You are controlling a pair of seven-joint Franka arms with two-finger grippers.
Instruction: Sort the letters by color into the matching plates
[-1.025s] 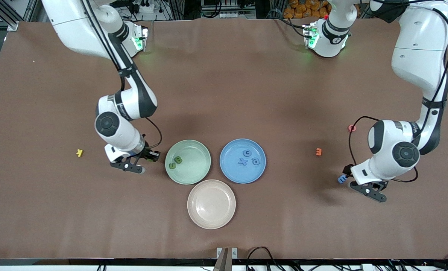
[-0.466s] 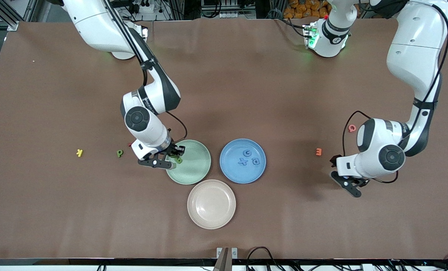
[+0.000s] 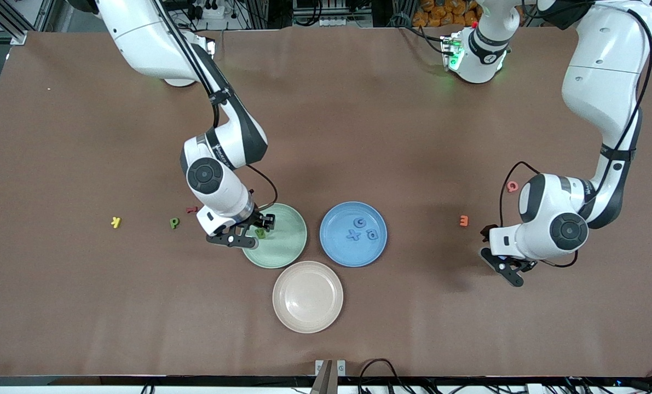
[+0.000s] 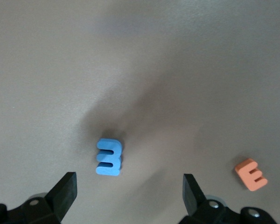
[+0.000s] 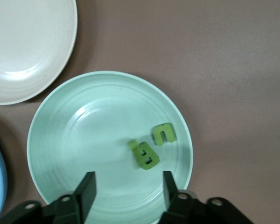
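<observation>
- Brown tabletop: toward the right arm's end you have one loose green letter [image 3: 174, 222] yet to sort.
- Your right gripper [image 5: 127, 184] hangs over the green plate [image 3: 287, 247], jaws apart with nothing between them. Two green letters [image 5: 146, 156] lie inside, and a blurred green bit beside them may be a third.
- Your blue plate [image 3: 336, 247] holds three blue letters [image 3: 353, 235].
- Your left gripper [image 4: 130, 186] hovers, jaws wide, over the last blue letter [image 4: 108, 157], which lies on the table near the orange E [image 4: 250, 174].
</observation>
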